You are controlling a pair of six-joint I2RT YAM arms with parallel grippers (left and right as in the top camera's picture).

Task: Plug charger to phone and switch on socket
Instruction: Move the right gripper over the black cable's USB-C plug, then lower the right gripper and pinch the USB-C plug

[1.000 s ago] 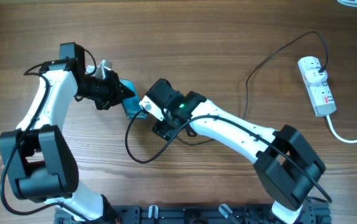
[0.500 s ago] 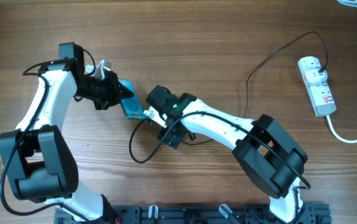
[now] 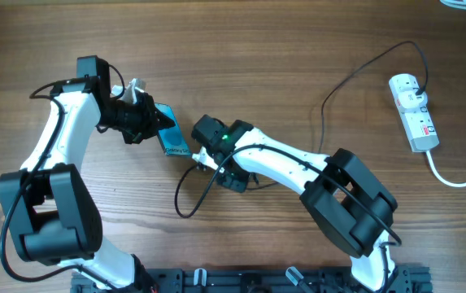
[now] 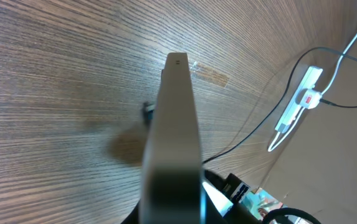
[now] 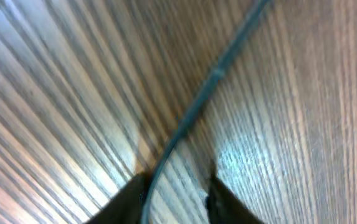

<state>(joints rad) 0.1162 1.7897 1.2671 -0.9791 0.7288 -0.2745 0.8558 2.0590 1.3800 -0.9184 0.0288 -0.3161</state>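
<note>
Nearest me, the left tool (image 3: 150,122) gripped the small rectangular phone with its blue-teal screen (image 3: 172,140), held on edge above the wooden surface (image 3: 281,49). Just beside it, the right tool (image 3: 194,158) sat over the long thin black charger cable (image 3: 323,106). Its own view was too blurred to tell whether it pinched the cable. The plugging looked unfinished. Far off, the white oblong socket strip (image 3: 414,112) seemed not yet switched. Only the left wrist view showed the phone edge-on, and only overhead showed both arms.

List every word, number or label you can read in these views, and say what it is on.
No text can be read in any view.
phone: faint print at one end, too small to read.
socket: red marks only, no legible lettering.
</note>
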